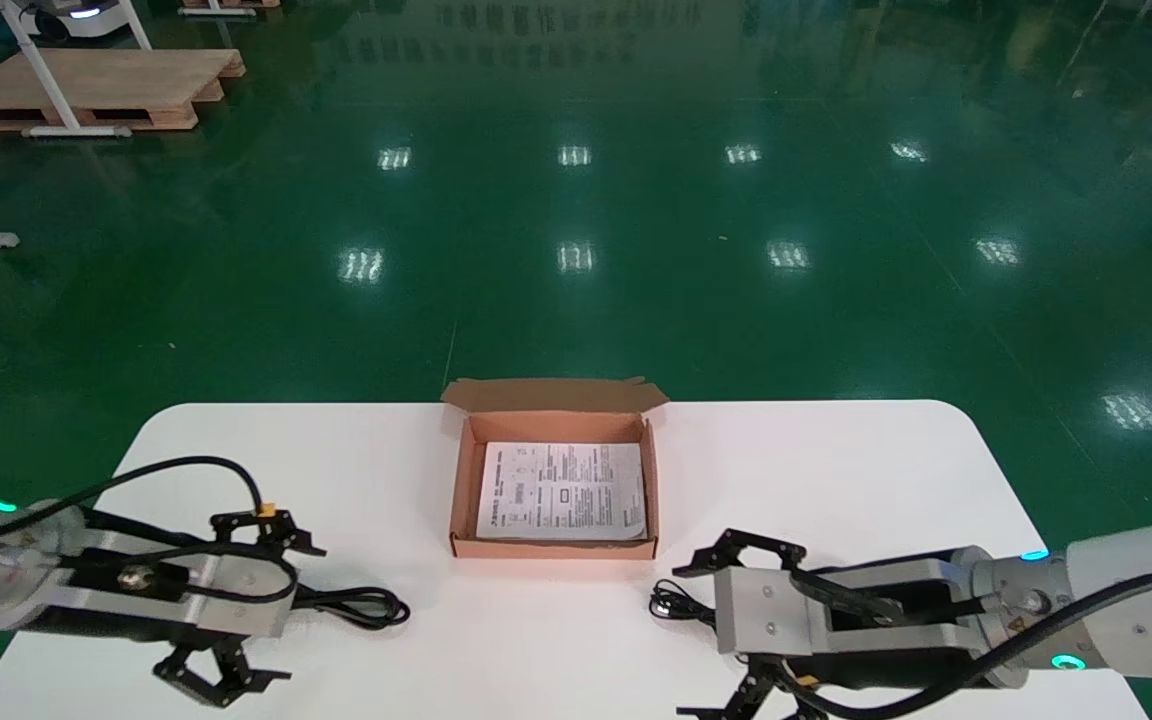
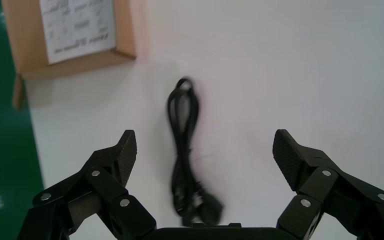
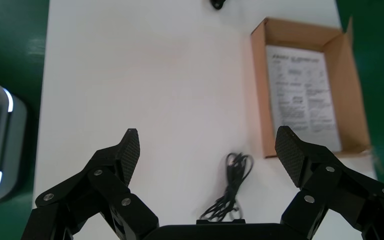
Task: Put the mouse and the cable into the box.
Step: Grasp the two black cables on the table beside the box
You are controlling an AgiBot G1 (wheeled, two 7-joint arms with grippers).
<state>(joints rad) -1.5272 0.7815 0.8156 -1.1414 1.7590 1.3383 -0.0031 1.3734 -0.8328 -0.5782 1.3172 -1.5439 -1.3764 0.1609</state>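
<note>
An open cardboard box with a printed sheet in it sits mid-table. My left gripper hovers open over a thick black cable bundle. In the left wrist view this bundle lies between the spread fingers of the left gripper, untouched, with a dark lump at its near end. My right gripper is open above a thin black coiled cable. The right wrist view shows that thin cable between the parted fingers of the right gripper. I see no clear mouse.
The white table has rounded far corners, and green floor lies beyond it. The box's lid flap stands open at its far side. The box lies just beyond the thin cable, and the box corner lies beyond the thick one.
</note>
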